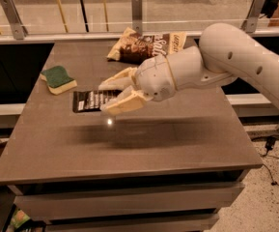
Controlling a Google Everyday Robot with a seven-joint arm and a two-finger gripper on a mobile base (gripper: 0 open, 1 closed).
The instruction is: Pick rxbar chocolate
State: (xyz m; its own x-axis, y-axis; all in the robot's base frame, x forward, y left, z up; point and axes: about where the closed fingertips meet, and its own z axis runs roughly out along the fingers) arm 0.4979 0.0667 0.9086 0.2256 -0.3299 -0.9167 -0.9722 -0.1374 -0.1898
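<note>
The rxbar chocolate [86, 101], a flat dark bar with white lettering, sticks out to the left from between the fingers of my gripper [105, 99]. One cream finger [117, 79] lies behind it and one [124, 104] lies in front. The gripper is shut on the bar's right end and holds it roughly level a little above the grey table [129, 149], over its left middle. A faint shadow lies on the tabletop below the arm.
A green and yellow sponge [58, 79] lies at the table's left, close to the bar. A tan and brown snack bag [144, 45] lies at the far edge behind the gripper. A glass railing runs behind the table.
</note>
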